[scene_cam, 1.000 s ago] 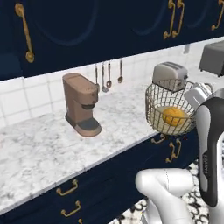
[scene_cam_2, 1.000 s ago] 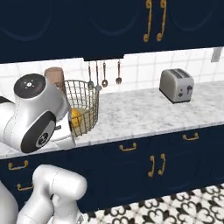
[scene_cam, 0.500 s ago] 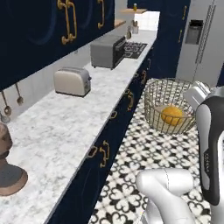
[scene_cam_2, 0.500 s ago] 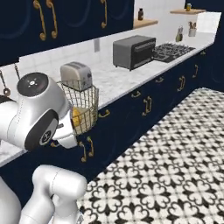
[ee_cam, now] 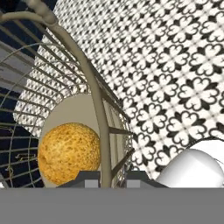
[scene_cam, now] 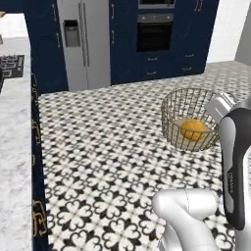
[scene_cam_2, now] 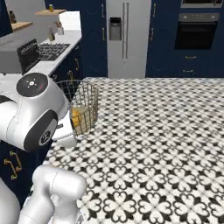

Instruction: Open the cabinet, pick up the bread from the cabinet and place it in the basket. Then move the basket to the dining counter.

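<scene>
The round tan wire basket [scene_cam: 172,113] hangs in the air over the patterned floor, in front of the arm. My gripper [ee_cam: 111,178] is shut on a thick wire of its rim [ee_cam: 97,94], one dark fingertip on each side of it. The orange-yellow bread [ee_cam: 69,153] lies on the basket's bottom, also seen as a round bun [scene_cam: 192,129] through the mesh. From the right side the basket [scene_cam_2: 89,98] shows just beyond my white arm, with the bread [scene_cam_2: 76,117] low inside. The cabinet and the dining counter are out of view.
A steel fridge [scene_cam: 81,44] and a built-in oven [scene_cam: 154,32] stand in the navy wall ahead. A marble worktop [scene_cam: 14,162] with navy drawers runs along the left, carrying a toaster oven [scene_cam_2: 17,54] and a hob [scene_cam_2: 51,49]. Black-and-white tiled floor [scene_cam: 108,147] spreads between.
The whole picture has swung: the base has turned away from the worktop wall toward the fridge and oven. The basket stays in my grip with the bread inside.
</scene>
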